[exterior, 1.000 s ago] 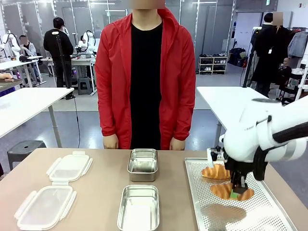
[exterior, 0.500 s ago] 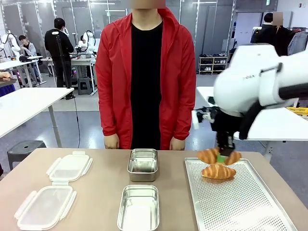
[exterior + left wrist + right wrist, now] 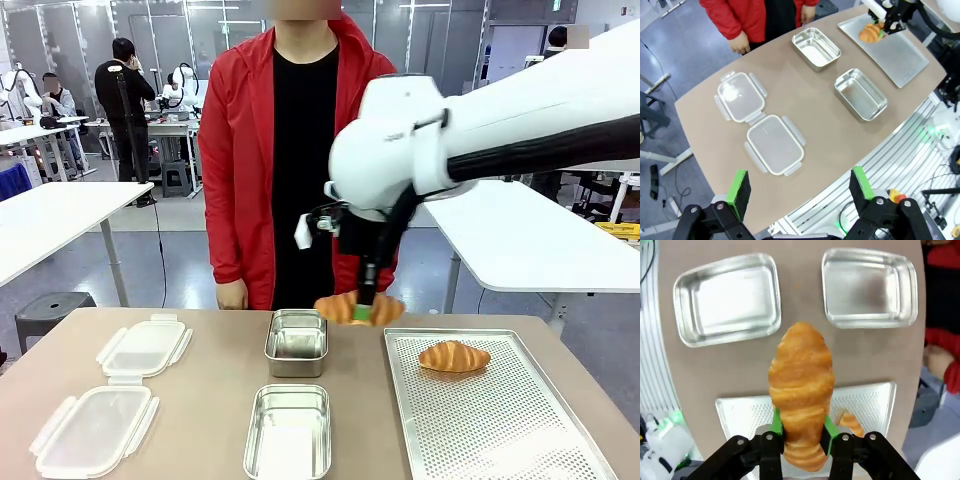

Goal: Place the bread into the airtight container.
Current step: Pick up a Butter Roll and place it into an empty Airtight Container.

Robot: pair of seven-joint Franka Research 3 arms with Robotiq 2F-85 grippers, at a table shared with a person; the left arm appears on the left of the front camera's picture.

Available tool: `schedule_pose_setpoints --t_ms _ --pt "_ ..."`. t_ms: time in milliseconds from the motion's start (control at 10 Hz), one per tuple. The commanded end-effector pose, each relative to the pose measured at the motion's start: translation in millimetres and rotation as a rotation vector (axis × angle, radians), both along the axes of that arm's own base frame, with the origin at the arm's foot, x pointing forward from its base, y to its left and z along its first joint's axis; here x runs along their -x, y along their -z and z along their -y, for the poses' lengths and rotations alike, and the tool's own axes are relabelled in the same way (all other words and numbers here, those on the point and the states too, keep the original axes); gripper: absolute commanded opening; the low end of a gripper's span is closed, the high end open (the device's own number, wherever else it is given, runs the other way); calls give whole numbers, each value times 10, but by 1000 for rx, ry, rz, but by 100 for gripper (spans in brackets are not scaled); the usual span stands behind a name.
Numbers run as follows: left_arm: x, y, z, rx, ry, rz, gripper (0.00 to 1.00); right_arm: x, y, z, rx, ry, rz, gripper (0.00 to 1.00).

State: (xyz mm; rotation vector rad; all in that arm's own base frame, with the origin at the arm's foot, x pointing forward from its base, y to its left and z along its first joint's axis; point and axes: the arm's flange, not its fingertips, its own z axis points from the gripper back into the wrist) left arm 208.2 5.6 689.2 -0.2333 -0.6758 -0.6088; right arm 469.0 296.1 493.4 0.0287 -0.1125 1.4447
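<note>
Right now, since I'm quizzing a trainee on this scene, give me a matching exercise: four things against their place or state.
1 left-hand golden croissant
2 right-hand golden croissant
3 clear plastic lids
4 left gripper

a open above the tan table
b on the perforated metal tray
c flat on that table
d clamped in the right gripper

Pairs: 1-d, 2-b, 3-c, 4-a.
</note>
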Motion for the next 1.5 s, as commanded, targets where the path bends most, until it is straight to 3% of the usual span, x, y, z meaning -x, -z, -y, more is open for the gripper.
schedule_pose_setpoints --t_ms 0,200,600,700,800,1400 --pt "-9 -29 17 5 17 3 100 -39 49 -401 -3 26 -25 31" --pt "-9 -29 17 5 17 3 100 221 216 -812 -2 38 -29 31" --pt "-9 -29 17 5 17 3 100 700 483 -935 2 65 -84 31" --pt "-9 -29 17 5 17 3 100 661 469 -886 -21 115 -78 31" --pt "-9 -29 17 5 17 3 100 597 468 -1016 17 37 -93 31" --pt "-9 -29 17 5 17 3 100 597 468 -1016 17 37 -93 31"
